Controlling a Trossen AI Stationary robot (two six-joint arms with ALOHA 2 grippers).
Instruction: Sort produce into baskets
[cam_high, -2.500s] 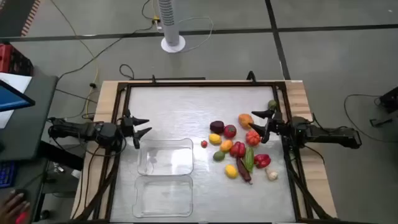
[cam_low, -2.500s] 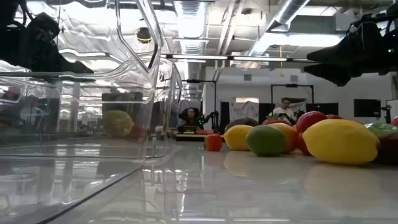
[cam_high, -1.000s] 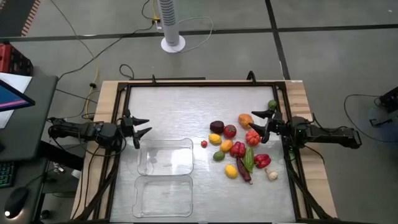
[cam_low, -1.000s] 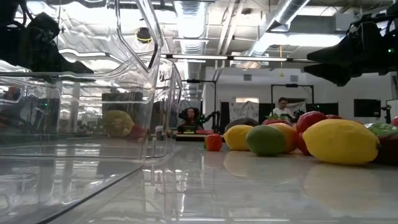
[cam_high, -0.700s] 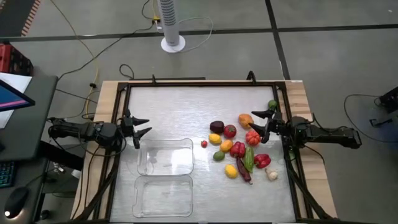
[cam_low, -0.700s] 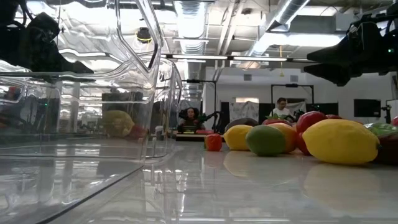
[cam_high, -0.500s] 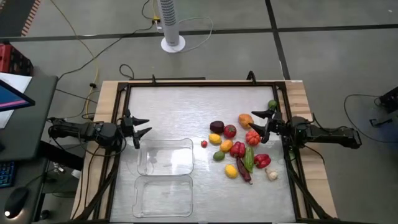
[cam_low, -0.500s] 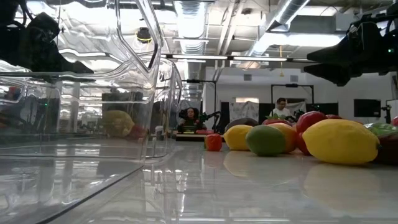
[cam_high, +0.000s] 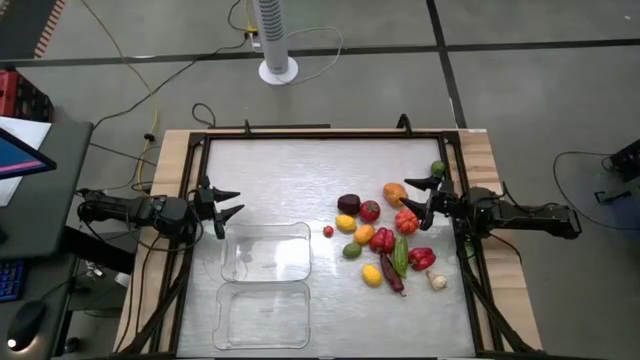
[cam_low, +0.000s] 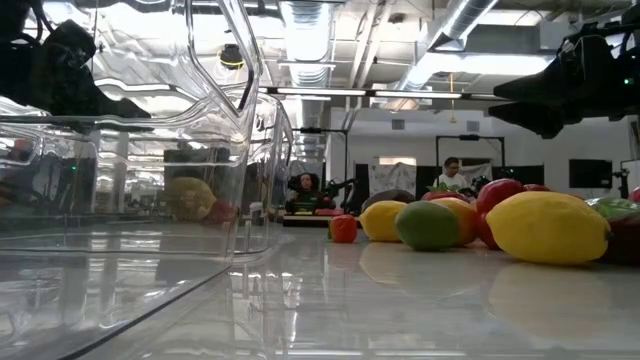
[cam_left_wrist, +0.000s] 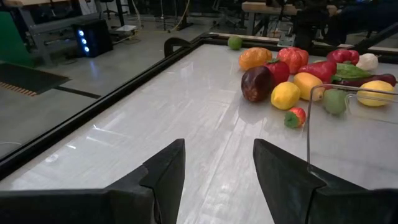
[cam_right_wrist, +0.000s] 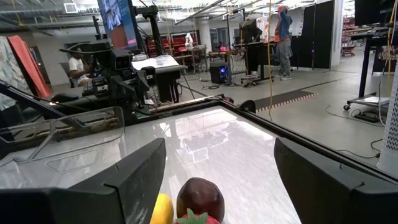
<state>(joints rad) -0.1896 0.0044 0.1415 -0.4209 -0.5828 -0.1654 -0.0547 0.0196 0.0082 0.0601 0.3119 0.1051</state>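
Observation:
The produce (cam_high: 385, 233), a cluster of small red, orange, yellow, green and dark purple pieces with one white piece (cam_high: 437, 282), lies on the table's right half; it also shows in the left wrist view (cam_left_wrist: 298, 74). Two clear baskets lie side by side at the near left, one farther (cam_high: 266, 252) and one nearer (cam_high: 264, 315), both empty. My left gripper (cam_high: 232, 204) is open at the table's left edge, just beyond the farther basket's left corner. My right gripper (cam_high: 412, 199) is open above the right side of the produce, over a red-orange piece (cam_high: 406, 221).
A black frame (cam_high: 320, 134) runs round the table. A lone green piece (cam_high: 438, 168) lies at the far right by the frame. A fan stand (cam_high: 277, 40) is on the floor beyond the far edge. The far left of the table is bare metal.

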